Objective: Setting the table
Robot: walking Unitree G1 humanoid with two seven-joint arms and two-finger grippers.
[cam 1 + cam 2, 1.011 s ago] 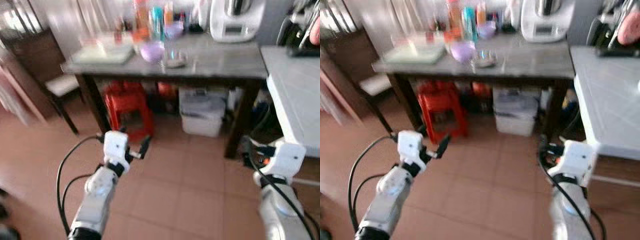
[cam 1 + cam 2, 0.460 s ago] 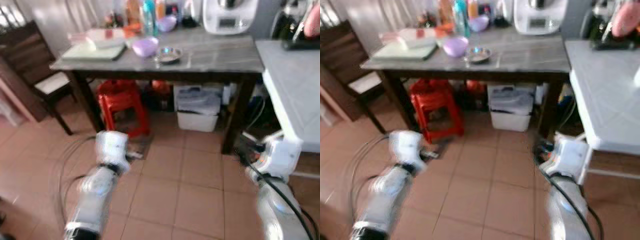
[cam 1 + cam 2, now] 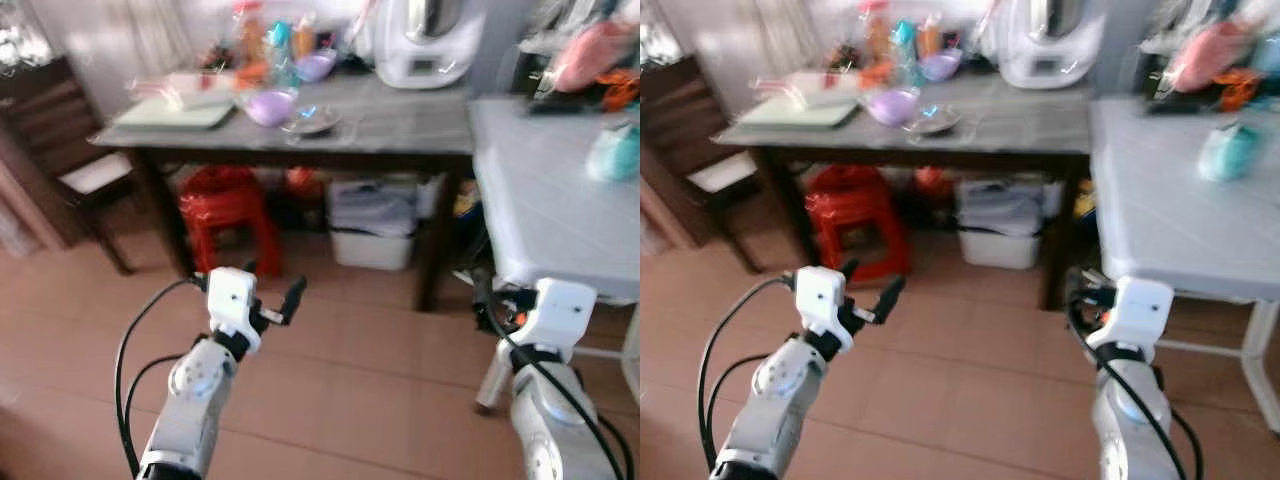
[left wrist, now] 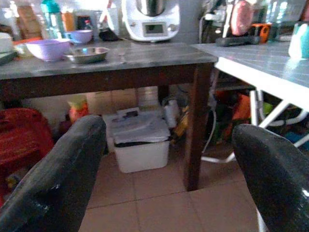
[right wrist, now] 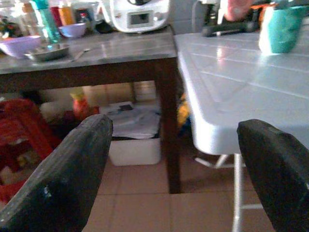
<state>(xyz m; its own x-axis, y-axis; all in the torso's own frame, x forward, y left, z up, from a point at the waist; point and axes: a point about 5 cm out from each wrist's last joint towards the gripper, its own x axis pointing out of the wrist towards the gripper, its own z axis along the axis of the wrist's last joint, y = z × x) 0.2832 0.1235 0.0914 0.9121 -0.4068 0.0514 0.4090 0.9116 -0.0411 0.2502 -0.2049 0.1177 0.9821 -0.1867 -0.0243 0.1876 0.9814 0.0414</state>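
Observation:
A dark table with a grey top (image 3: 400, 125) stands ahead. On it sit a purple bowl (image 3: 270, 105), a shallow metal dish (image 3: 312, 120), a second purple bowl (image 3: 315, 65) further back and a pale flat board (image 3: 175, 112). My left gripper (image 3: 255, 285) is held over the floor well short of the table, open and holding nothing; its fingers (image 4: 63, 169) frame the table's underside. My right gripper (image 3: 500, 300) is also open and holding nothing, a little above the height of the white table's top and short of its edge, its fingers (image 5: 72, 164) spread wide.
A white kitchen appliance (image 3: 420, 45) and several bottles (image 3: 275, 45) crowd the table's back. Under it are a red stool (image 3: 220, 195) and a white bin (image 3: 375, 225). A dark chair (image 3: 70, 170) stands at the left. A teal object (image 3: 615, 150) sits on the white table.
The camera has swung to the right, so more of the white table and its teal object shows. Both arms stay raised over the floor, grippers still open.

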